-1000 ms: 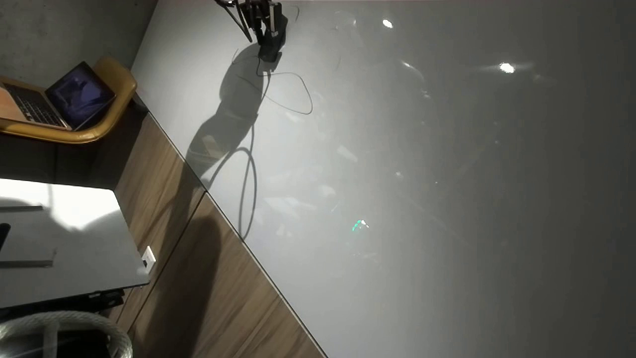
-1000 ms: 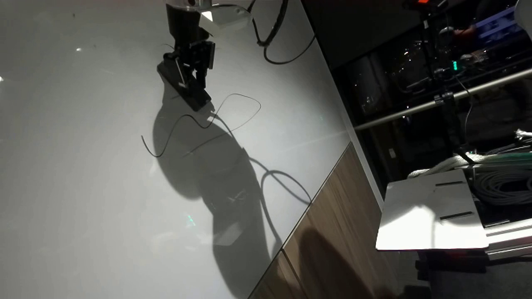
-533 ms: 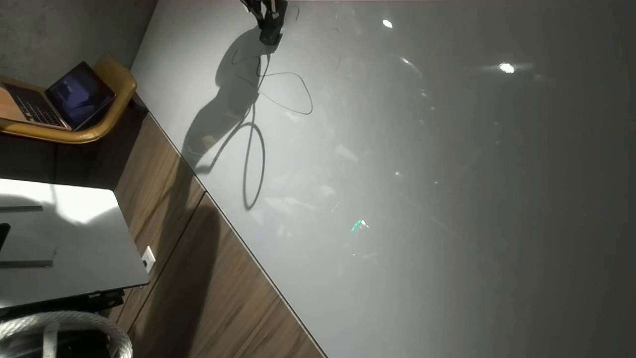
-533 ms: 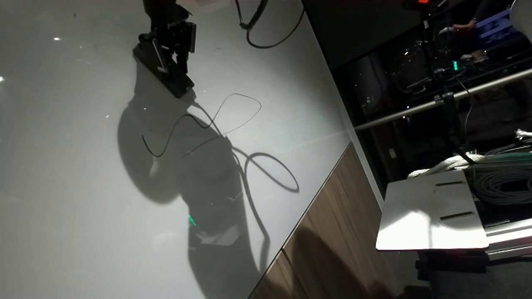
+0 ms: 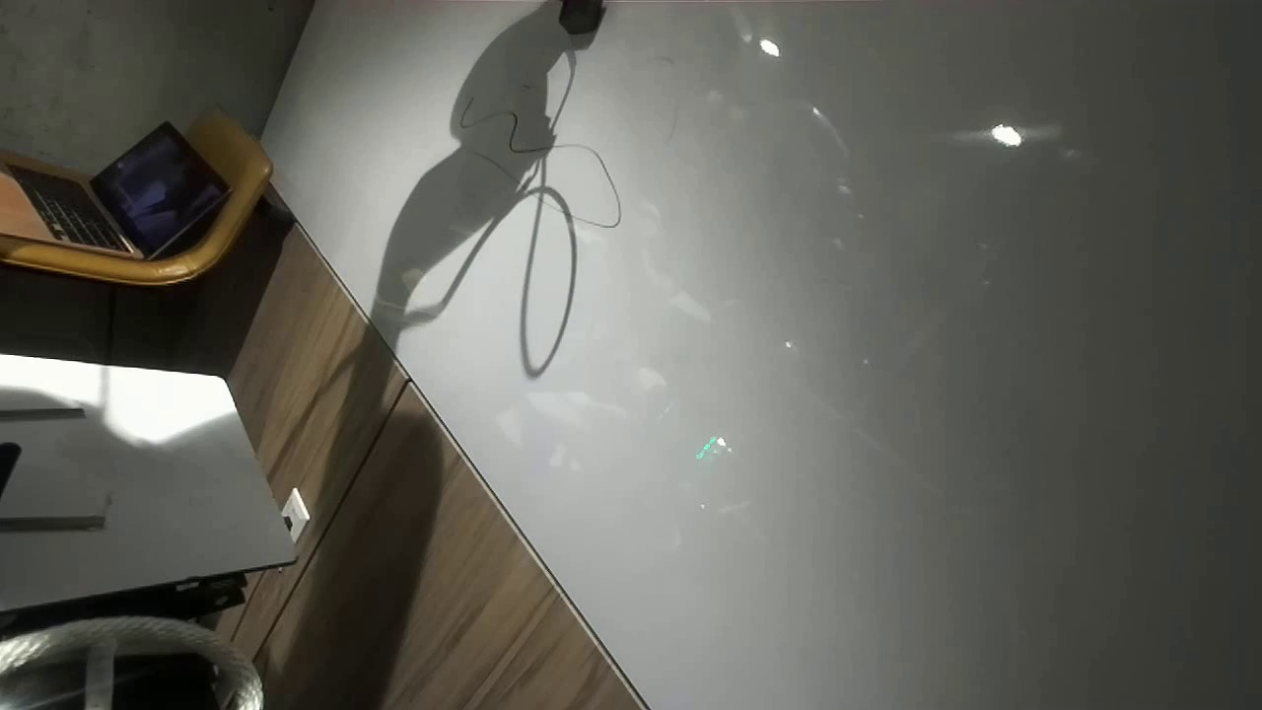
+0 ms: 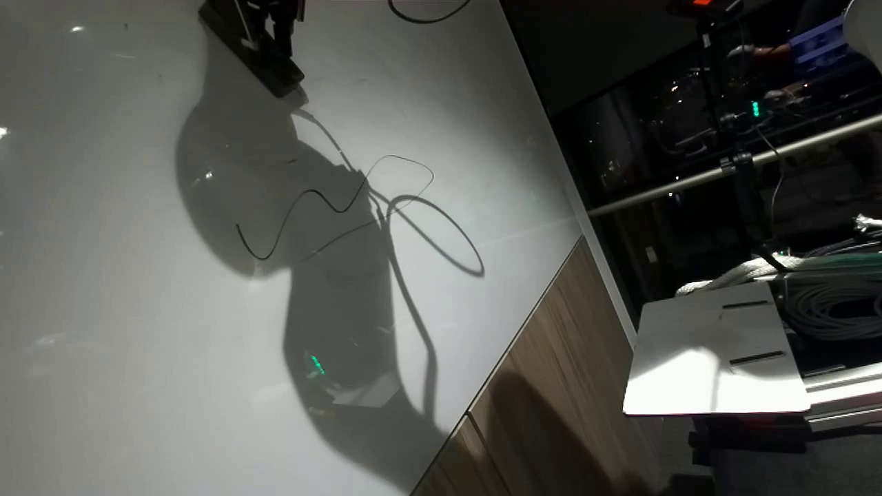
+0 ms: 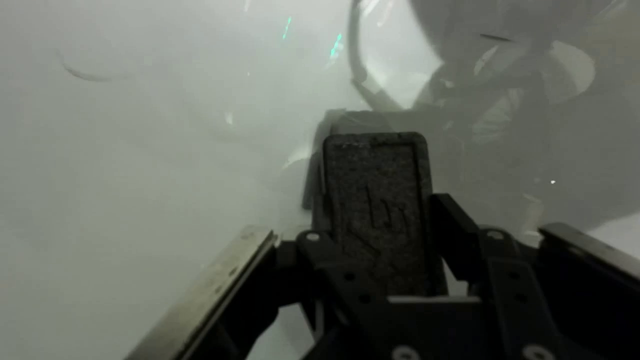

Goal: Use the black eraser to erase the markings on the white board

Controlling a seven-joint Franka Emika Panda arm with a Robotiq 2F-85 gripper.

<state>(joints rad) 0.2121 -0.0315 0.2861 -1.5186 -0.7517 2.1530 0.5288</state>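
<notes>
The white board (image 5: pixel 887 552) fills most of an exterior view; it also shows in an exterior view (image 6: pixel 138 427) and the wrist view (image 7: pixel 125 200). The markings, a thin dark looping scribble (image 5: pixel 577 146) (image 6: pixel 311 191), lie partly in the arm's shadow. Short stray strokes (image 7: pixel 90 77) show in the wrist view. My gripper (image 7: pixel 382 220) is shut on the black eraser (image 7: pixel 375 170), fingers on its two long sides. The eraser is at the top edge in both exterior views (image 5: pixel 580 15) (image 6: pixel 269 69), above the scribble. I cannot tell whether it touches the board.
Wood panels (image 5: pixel 513 631) border the board's straight edge. A yellow chair (image 5: pixel 251 173) holds a laptop (image 5: pixel 158 187). A small white table (image 6: pixel 716 386) stands beside the board. A black cable (image 6: pixel 427 21) hangs near the arm. Green and white reflections (image 6: pixel 317 365) lie on the board.
The gripper with the eraser has moved up towards the top edge in both exterior views, and left in one of them. The arm's shadow has moved with it. The looping scribble looks the same.
</notes>
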